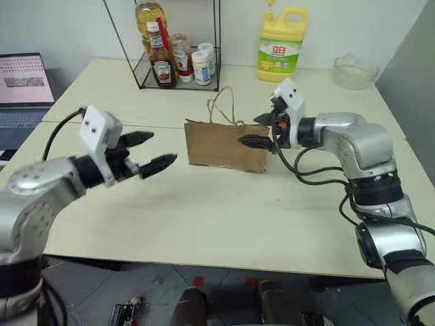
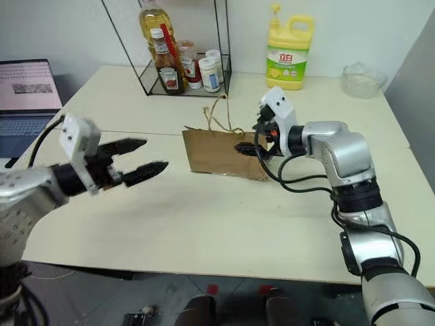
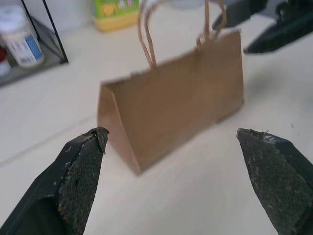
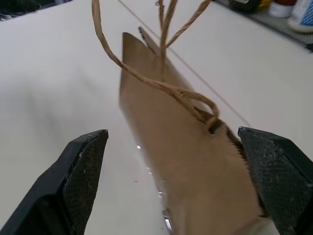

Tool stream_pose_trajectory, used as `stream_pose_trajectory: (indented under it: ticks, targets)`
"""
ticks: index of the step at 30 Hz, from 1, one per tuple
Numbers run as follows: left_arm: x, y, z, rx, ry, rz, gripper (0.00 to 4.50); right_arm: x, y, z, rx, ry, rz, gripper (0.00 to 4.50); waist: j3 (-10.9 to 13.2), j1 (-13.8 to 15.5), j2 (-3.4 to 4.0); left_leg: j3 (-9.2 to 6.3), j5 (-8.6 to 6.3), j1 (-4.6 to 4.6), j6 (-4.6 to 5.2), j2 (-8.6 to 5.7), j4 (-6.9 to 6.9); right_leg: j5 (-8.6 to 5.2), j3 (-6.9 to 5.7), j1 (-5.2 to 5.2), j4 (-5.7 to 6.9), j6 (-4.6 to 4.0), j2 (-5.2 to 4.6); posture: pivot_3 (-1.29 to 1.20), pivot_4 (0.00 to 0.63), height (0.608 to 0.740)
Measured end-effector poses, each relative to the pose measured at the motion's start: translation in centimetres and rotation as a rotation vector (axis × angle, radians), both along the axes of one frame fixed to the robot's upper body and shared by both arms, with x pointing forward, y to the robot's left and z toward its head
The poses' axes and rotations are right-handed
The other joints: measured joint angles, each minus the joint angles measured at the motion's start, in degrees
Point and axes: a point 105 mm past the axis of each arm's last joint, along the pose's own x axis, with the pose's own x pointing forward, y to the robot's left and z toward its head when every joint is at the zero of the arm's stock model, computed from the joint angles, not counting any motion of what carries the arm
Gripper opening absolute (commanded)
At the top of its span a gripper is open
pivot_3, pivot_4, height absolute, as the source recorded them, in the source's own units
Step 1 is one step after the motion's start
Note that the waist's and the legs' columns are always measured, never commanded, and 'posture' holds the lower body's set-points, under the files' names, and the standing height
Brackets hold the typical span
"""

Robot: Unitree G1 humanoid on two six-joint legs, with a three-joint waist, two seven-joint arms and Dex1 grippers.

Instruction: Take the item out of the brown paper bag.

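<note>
The brown paper bag (image 1: 224, 144) stands on the cream table (image 1: 224, 217), its cord handles (image 1: 221, 105) sticking up. The item is visible. My left gripper (image 1: 163, 147) hovers open to the left of the bag and points at the bag's end, a short gap away; in the left wrist view the bag (image 3: 176, 93) lies beyond its spread fingers (image 3: 80, 166). My right gripper (image 1: 253, 130) is open at the bag's right end, by the top edge. In the right wrist view the bag's edge (image 4: 181, 147) and handles run between its fingers (image 4: 83, 166); contact cannot be judged.
A wire rack (image 1: 170, 47) with sauce bottles and jars stands at the back of the table. A yellow detergent jug (image 1: 282, 44) and a clear glass bowl (image 1: 353, 71) are at the back right. A laptop (image 1: 24, 88) sits at the far left.
</note>
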Motion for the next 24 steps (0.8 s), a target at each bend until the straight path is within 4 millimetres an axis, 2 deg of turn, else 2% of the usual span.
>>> stream_pose_trajectory:
  ticks: [1, 4, 5, 8, 12, 15, 19, 24]
  targets:
    - [0.9, -0.2, 0.5, -0.008, -0.026, -0.002, 4.50, -0.1, -0.3, 0.2, 0.016, -0.029, -0.018, 4.48, 0.0, 0.1, -0.01, -0.02, 0.01, 0.01, 0.00, -0.02, 0.01, 0.00, -0.02, 0.04, 0.00, 0.00, -0.01, 0.00, 0.150, 0.740]
    - [5.9, -1.3, 2.3, -0.002, -0.121, 0.022, 4.50, -1.4, -2.1, 0.2, 0.079, -0.113, -0.104, 4.48, 0.0, 1.1, -0.07, -0.14, 0.04, -0.02, -0.03, -0.04, 0.02, 0.00, -0.14, 0.10, -0.05, 0.00, 0.00, 0.00, 0.150, 0.740]
    - [7.2, -1.3, 2.8, 0.015, -0.143, 0.042, 4.50, -2.1, -2.1, -0.3, 0.089, -0.124, -0.109, 4.48, 0.0, 1.4, -0.08, -0.18, 0.04, -0.06, -0.03, -0.05, 0.02, 0.00, -0.18, 0.05, -0.07, -0.01, 0.00, 0.00, 0.150, 0.740]
    - [10.6, -2.3, 3.9, 0.037, -0.190, 0.063, 4.50, -4.5, -2.5, -2.1, 0.127, -0.118, -0.137, 4.48, 0.0, 1.4, -0.10, -0.19, 0.06, -0.19, -0.08, -0.09, -0.01, 0.01, -0.20, -0.02, -0.11, -0.01, -0.03, 0.00, 0.150, 0.740]
    - [13.3, -4.1, 4.2, 0.098, -0.208, 0.072, 4.50, -7.8, -2.9, -5.5, 0.163, -0.068, -0.219, 4.48, 0.0, 0.9, -0.11, -0.17, 0.11, -0.45, -0.16, -0.13, -0.04, 0.00, -0.21, -0.28, -0.09, -0.02, -0.04, 0.00, 0.150, 0.740]
    - [14.3, -5.2, 1.9, 0.207, -0.164, 0.070, 4.50, -8.3, -3.6, -6.9, 0.155, -0.077, -0.323, 4.48, 0.0, -0.1, -0.11, -0.16, 0.12, -0.48, -0.17, -0.16, -0.03, 0.00, -0.18, -0.35, -0.08, -0.02, -0.06, 0.00, 0.150, 0.740]
    - [14.1, -7.1, -1.8, 0.353, -0.077, -0.026, 4.50, -8.1, -3.9, -6.2, 0.170, -0.140, -0.395, 4.48, 0.0, -0.6, -0.11, -0.26, 0.21, -0.47, 0.06, -0.15, -0.02, 0.00, -0.19, -0.41, 0.06, 0.00, 0.02, 0.00, 0.150, 0.740]
    - [12.9, -8.0, -2.1, 0.481, -0.038, -0.195, 4.50, -8.2, -4.0, -6.5, 0.177, -0.137, -0.431, 4.48, 0.0, -0.2, -0.12, -0.34, 0.36, -0.41, 0.13, -0.15, -0.01, 0.00, -0.30, -0.31, 0.27, 0.00, 0.02, 0.00, 0.150, 0.740]
